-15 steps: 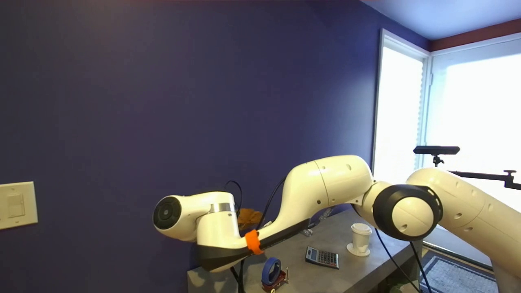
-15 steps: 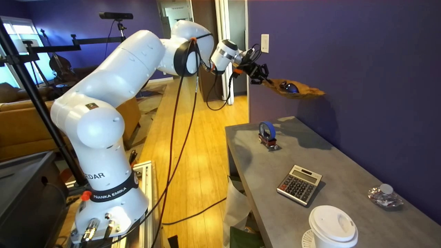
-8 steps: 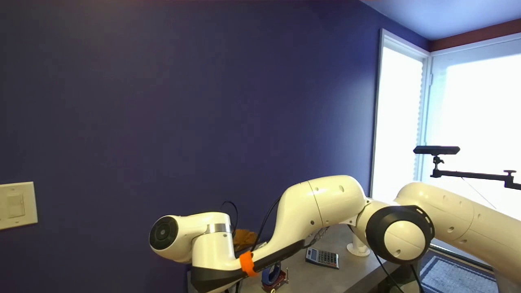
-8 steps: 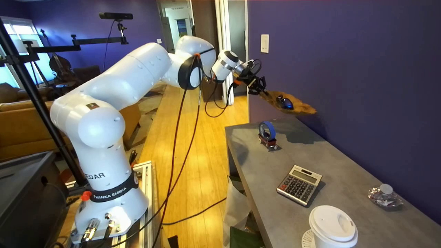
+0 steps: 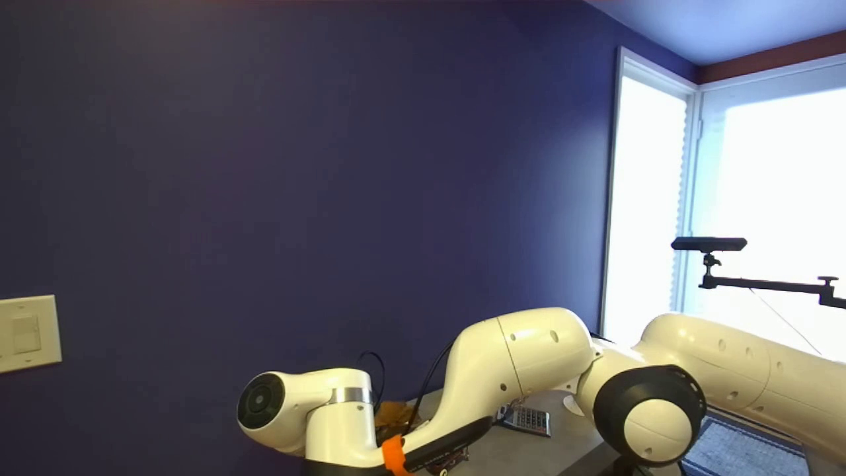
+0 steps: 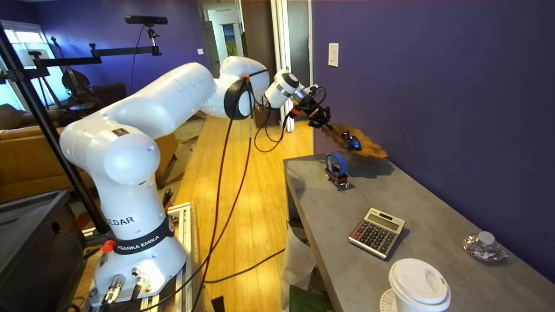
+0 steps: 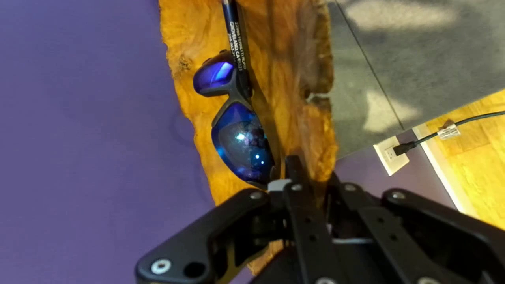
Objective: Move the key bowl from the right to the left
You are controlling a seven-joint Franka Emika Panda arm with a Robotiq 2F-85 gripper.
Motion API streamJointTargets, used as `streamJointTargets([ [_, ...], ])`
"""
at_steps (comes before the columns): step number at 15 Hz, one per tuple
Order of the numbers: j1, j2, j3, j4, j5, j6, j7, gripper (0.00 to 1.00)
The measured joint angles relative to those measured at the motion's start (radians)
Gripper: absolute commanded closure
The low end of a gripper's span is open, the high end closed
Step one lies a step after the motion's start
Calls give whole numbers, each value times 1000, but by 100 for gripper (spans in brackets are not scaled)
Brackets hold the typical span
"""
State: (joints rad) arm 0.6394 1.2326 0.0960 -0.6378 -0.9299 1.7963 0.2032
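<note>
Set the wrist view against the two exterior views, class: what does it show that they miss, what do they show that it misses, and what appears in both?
Only the wrist view shows the outlet with a black plug in it and lettering on the pen.

Only the exterior views show the calculator and light switch, in both exterior views, and the cup and tape roll, in an exterior view.

Shared: the purple wall and wooden bowl, in all three; the sunglasses and gripper, in the wrist view and an exterior view.

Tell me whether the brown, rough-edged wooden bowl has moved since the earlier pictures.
Yes: in an exterior view, the wooden bowl has moved downward and slightly to the picture's left, judged against the white rectangular wall switch.
</note>
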Motion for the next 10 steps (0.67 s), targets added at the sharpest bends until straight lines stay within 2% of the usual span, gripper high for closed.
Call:
streamJointTargets([
  [2,8,29,-30,25,28,7,-1,97],
  [10,4,83,-42,42,27,12,0,97],
])
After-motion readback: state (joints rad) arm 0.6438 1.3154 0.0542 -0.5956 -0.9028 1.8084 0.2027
